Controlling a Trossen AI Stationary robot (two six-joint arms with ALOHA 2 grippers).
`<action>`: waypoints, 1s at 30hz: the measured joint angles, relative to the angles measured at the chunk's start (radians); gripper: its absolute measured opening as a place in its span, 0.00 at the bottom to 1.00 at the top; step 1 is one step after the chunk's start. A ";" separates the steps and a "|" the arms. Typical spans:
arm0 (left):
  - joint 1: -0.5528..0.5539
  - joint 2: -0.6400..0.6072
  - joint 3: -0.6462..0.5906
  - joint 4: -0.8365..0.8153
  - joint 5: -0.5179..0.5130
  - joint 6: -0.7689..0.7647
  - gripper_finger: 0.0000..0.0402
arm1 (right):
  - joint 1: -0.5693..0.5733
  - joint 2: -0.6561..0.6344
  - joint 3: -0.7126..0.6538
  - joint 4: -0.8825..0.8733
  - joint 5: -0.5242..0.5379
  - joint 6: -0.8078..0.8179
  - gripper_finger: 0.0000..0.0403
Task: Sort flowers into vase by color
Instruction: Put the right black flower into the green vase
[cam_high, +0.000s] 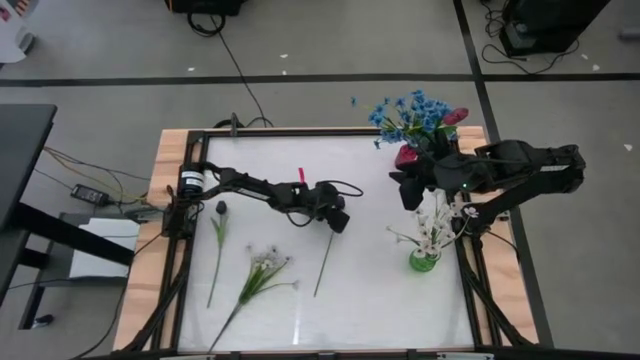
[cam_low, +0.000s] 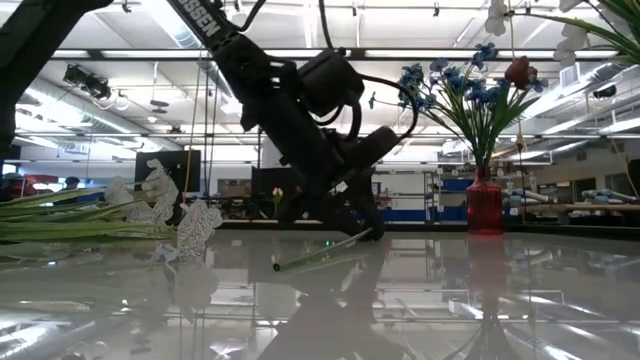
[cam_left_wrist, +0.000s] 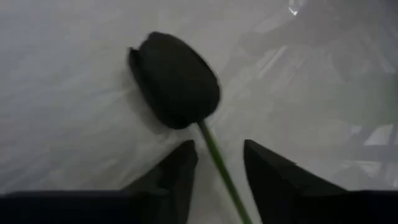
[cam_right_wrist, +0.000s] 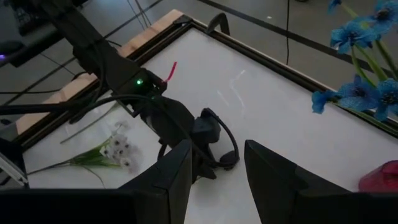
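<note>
A dark-budded flower lies flat on the white table; its bud (cam_left_wrist: 177, 81) is just ahead of my left gripper (cam_left_wrist: 221, 149). Its green stem (cam_high: 324, 265) runs back toward the near edge. My left gripper is open, low over the table's middle, one finger on each side of the stem (cam_left_wrist: 214, 155) just behind the bud, apart from it. My right gripper (cam_high: 410, 195) hangs open and high at the right, beside the red vase (cam_high: 408, 157) that holds blue flowers (cam_high: 405, 112) and a red bud. A green vase (cam_high: 424, 262) holds white flowers.
A second dark-budded flower (cam_high: 221, 208) and a white-clustered flower (cam_high: 265, 265) lie on the table's left half, stems toward the near edge. A dark frame (cam_high: 300, 132) borders the table. Bare table lies between the stem and the green vase.
</note>
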 joint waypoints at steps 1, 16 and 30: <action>0.000 0.000 0.000 -0.004 -0.005 -0.002 0.31 | 0.000 -0.001 0.000 0.000 0.000 0.000 0.39; 0.053 -0.054 -0.008 0.009 0.019 -0.042 0.02 | 0.035 -0.003 0.000 -0.001 0.000 0.000 0.39; 0.061 -0.388 -0.005 0.322 0.005 0.042 0.02 | 0.060 -0.002 -0.001 0.008 -0.083 0.068 0.39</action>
